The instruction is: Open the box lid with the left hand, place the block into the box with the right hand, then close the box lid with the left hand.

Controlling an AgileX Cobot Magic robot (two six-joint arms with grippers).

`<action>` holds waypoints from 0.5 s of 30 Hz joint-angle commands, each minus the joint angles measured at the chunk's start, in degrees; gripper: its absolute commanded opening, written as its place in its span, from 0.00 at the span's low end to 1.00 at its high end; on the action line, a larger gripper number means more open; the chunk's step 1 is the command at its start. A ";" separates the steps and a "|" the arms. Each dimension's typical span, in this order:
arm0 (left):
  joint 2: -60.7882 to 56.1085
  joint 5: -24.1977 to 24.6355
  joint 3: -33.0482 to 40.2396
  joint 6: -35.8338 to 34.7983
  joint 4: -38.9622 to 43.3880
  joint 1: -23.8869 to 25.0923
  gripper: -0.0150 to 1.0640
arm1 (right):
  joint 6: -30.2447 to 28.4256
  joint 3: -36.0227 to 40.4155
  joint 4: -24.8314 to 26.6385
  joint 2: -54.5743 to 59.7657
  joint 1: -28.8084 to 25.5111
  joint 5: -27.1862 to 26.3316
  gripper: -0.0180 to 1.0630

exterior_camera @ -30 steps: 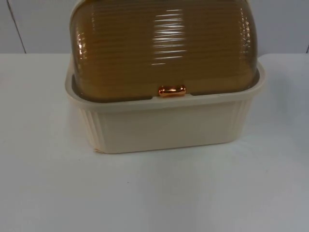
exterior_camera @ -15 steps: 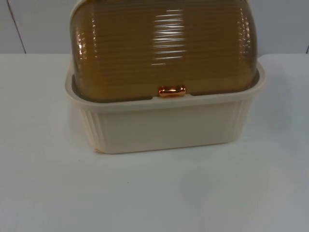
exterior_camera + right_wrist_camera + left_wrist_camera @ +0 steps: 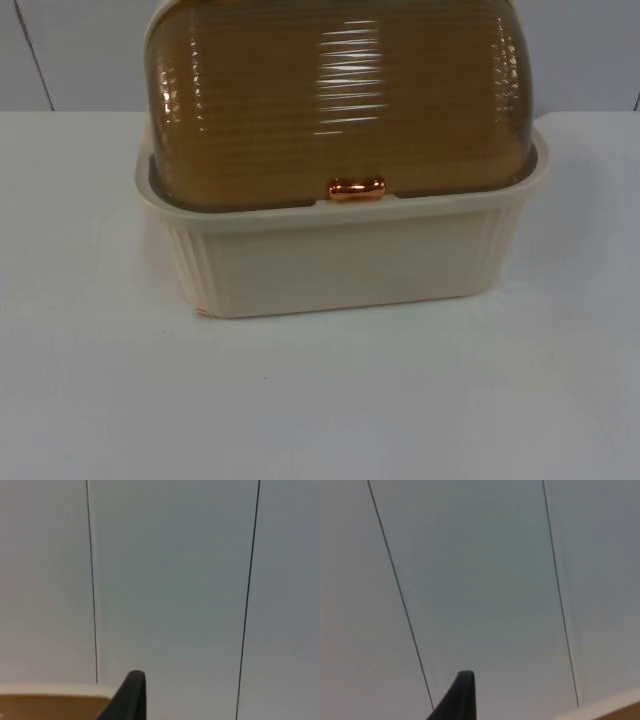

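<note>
A cream ribbed box (image 3: 340,265) stands on the white table at the middle back. Its amber see-through ribbed lid (image 3: 340,100) is down over the box. A small copper handle (image 3: 356,188) sits at the lid's front edge, on the box rim. My left gripper (image 3: 462,697) is held up and looks at the grey wall, with a bit of the box's rim (image 3: 612,706) beside it. My right gripper (image 3: 131,697) also faces the wall, beside the cream rim (image 3: 50,689) and the amber lid (image 3: 45,709). Both arms wait.
The white table (image 3: 320,400) stretches in front of the box and to both its sides. The grey partition wall (image 3: 80,50) with thin dark seams rises behind the box.
</note>
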 commanded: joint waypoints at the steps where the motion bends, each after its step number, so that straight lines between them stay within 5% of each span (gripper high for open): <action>1: -2.24 -1.43 0.15 -0.96 0.23 -0.35 0.99 | -0.05 -2.05 -0.11 -1.51 0.34 -0.49 0.99; 15: -12.23 -4.19 0.15 -1.53 0.38 -0.35 0.99 | -1.83 -8.94 -6.06 -10.04 1.18 2.86 0.99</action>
